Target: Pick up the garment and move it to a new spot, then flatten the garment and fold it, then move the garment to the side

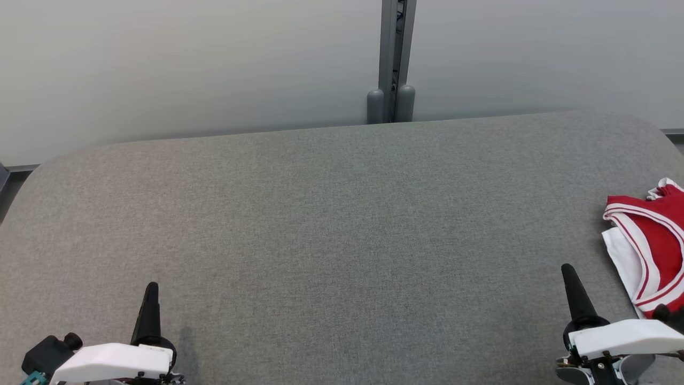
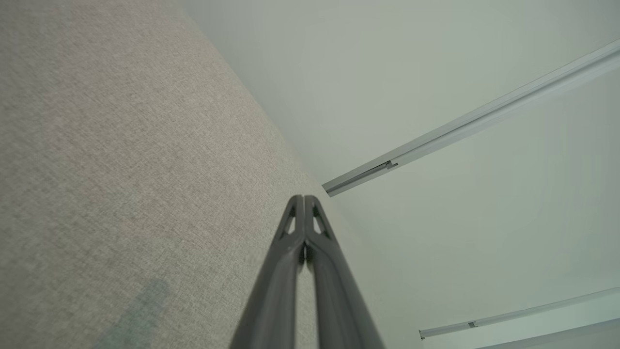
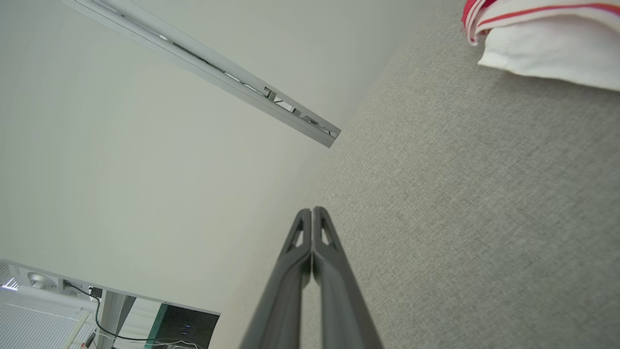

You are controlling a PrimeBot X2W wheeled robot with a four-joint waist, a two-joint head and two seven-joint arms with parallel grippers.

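The garment point(image 1: 654, 246) is red with white trim and a white layer beneath; it lies folded at the right edge of the grey table point(image 1: 331, 224). Its corner also shows in the right wrist view as the garment point(image 3: 542, 53), at the top right. My right gripper point(image 1: 566, 269) stands near the front right, shut and empty, just left of the garment and apart from it. In its own view the right gripper point(image 3: 312, 209) has its fingers pressed together. My left gripper point(image 1: 153, 286) is at the front left, shut with nothing held; the left gripper point(image 2: 303, 197) shows closed tips above the cloth surface.
A pale wall with a grey vertical post point(image 1: 393, 64) stands behind the table's far edge. The table's corners are rounded. In the right wrist view, equipment and a cable point(image 3: 101, 320) lie beyond the table.
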